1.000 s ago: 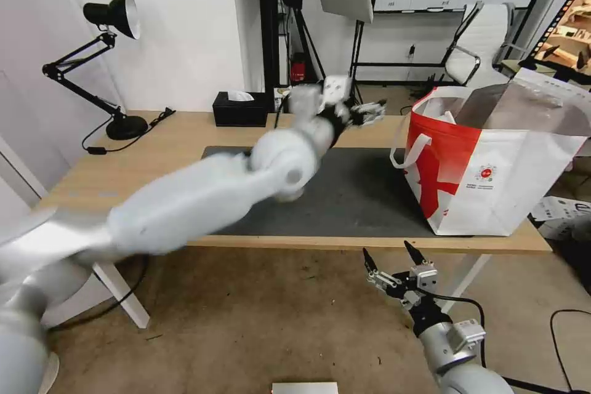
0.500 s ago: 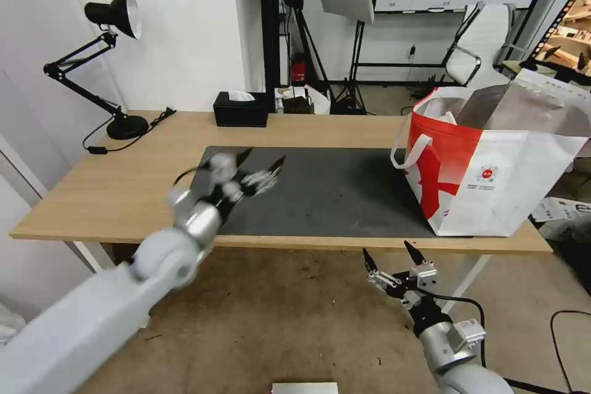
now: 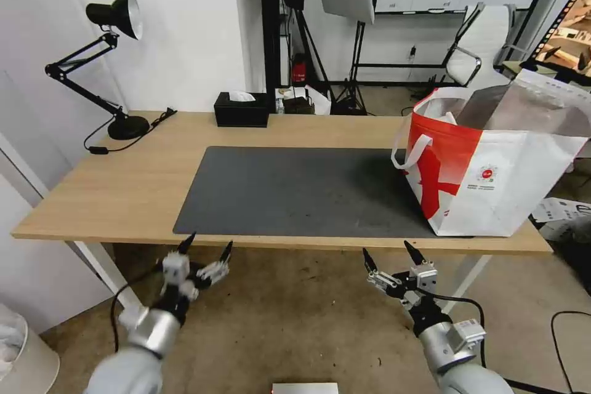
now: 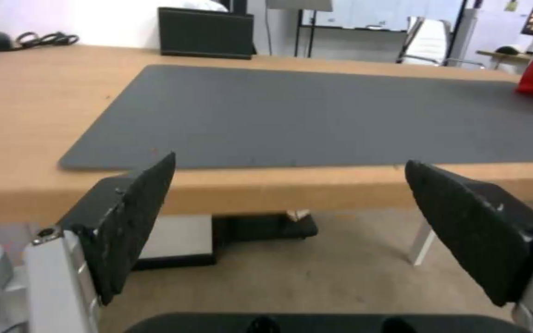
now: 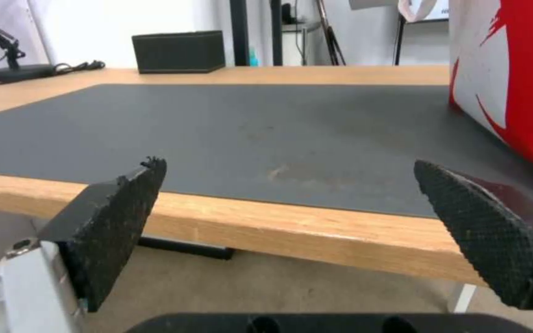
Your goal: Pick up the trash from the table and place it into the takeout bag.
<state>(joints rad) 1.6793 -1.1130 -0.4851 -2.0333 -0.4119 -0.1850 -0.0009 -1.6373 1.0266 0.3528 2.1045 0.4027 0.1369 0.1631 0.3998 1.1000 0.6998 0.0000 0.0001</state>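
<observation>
Left claw [image 3: 208, 247] retreated below table [image 3: 123, 184] | both claws spread, empty | takeout bag [image 3: 492, 166] far right

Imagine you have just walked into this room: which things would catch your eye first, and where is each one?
The red-and-white takeout bag stands out first, upright at the right end of the table, its foil-lined mouth open. Next comes the big dark grey mat across the tabletop, with a black desk lamp at the far left corner. In front of the table's near edge, below it, the left gripper and the right gripper hang open, holding nothing.
</observation>
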